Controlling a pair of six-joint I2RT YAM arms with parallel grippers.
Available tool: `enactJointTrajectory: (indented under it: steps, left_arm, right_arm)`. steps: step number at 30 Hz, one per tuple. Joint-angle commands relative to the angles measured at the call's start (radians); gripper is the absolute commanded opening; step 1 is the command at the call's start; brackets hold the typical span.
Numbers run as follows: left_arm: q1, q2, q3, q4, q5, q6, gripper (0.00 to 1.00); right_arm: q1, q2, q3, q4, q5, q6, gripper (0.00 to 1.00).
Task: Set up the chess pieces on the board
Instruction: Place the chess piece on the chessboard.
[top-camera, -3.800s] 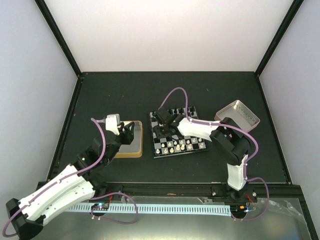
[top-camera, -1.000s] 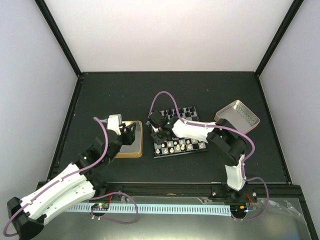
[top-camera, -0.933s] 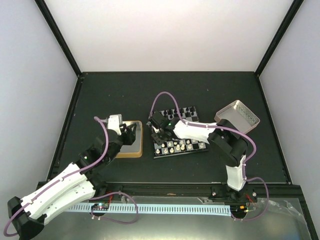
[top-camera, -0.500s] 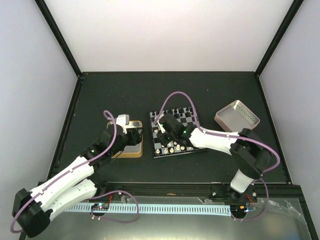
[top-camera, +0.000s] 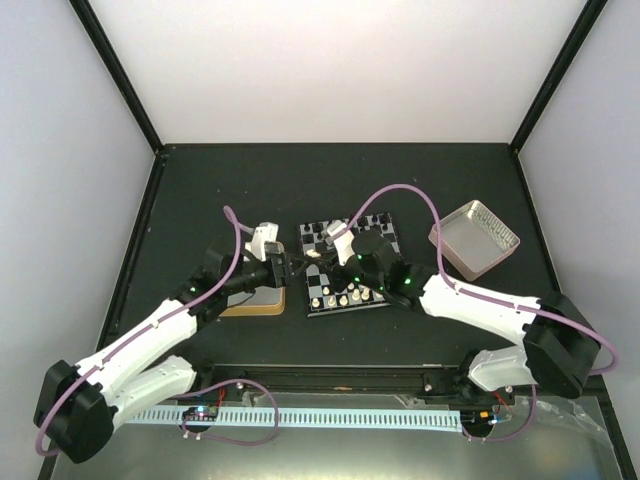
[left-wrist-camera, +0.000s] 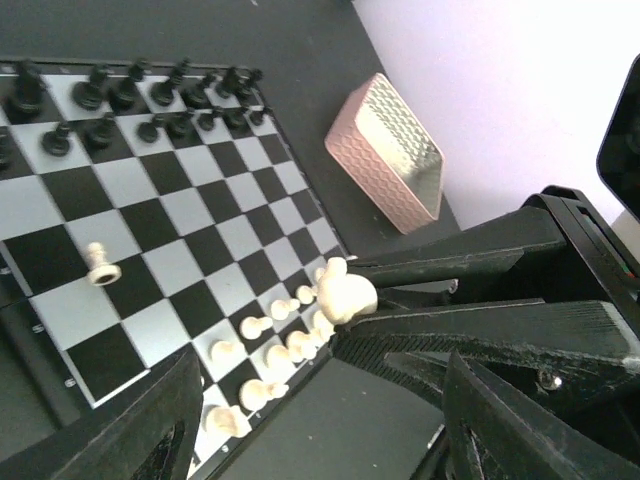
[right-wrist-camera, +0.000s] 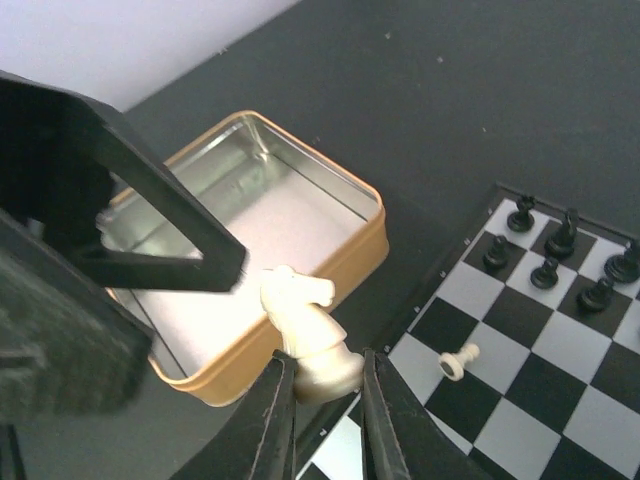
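My right gripper (right-wrist-camera: 325, 385) is shut on the base of a cream knight (right-wrist-camera: 303, 328), one of the chess pieces, and holds it just off the left edge of the board (right-wrist-camera: 560, 340). In the left wrist view the same knight (left-wrist-camera: 347, 293) hangs beyond the board's (left-wrist-camera: 160, 215) near corner. My left gripper (left-wrist-camera: 320, 425) stands open beside it, with nothing between its fingers. Black pieces (left-wrist-camera: 150, 95) fill the far rows and cream pieces (left-wrist-camera: 270, 355) the near rows. A cream pawn (left-wrist-camera: 100, 265) lies tipped over on the board. From above, both grippers meet at the board's (top-camera: 385, 228) left side.
The gold-rimmed tin (right-wrist-camera: 365, 240) sits empty just left of the board, under my left gripper's finger (right-wrist-camera: 160, 225). A pink-sided tray (top-camera: 475, 238) stands to the right of the board. Dark table surface surrounds them, with black frame posts at the edges.
The right arm lifted the knight up from the left part of the board. The left arm reached right from over the tin to meet it, and its jaws opened wider.
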Motion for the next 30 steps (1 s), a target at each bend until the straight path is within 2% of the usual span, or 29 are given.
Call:
enactJointTrajectory:
  steps: [1, 5, 11, 15, 18, 26, 28, 30]
  left_arm:
    - [0.009, 0.049, 0.086, 0.023, 0.154, 0.029, 0.64]
    - [0.012, 0.077, 0.099, 0.025, 0.161, 0.027, 0.49]
    - [0.018, 0.077, 0.095, 0.052, 0.156, 0.004, 0.42]
    - [0.024, 0.083, 0.069, 0.103, 0.177, -0.059, 0.30]
    - [0.024, 0.090, 0.049, 0.139, 0.187, -0.099, 0.27]
    - [0.026, 0.109, 0.053, 0.147, 0.190, -0.091, 0.08]
    - [0.026, 0.110, 0.054, 0.142, 0.186, -0.080, 0.05]
    - [0.026, 0.109, 0.058, 0.125, 0.172, -0.065, 0.03]
  right_arm:
    - [0.004, -0.042, -0.010, 0.063, -0.050, 0.006, 0.16]
    - [0.004, -0.049, -0.011, 0.059, -0.067, -0.003, 0.16]
    - [0.004, -0.052, -0.017, 0.054, -0.084, -0.010, 0.16]
    - [0.004, -0.052, -0.020, 0.054, -0.090, -0.014, 0.16]
    - [0.004, -0.052, -0.020, 0.055, -0.092, -0.016, 0.16]
    - [0.004, -0.058, -0.020, 0.051, -0.094, -0.017, 0.16]
    - [0.004, -0.061, -0.021, 0.047, -0.084, -0.006, 0.21]
    - [0.004, -0.063, -0.019, 0.030, -0.053, 0.018, 0.31]
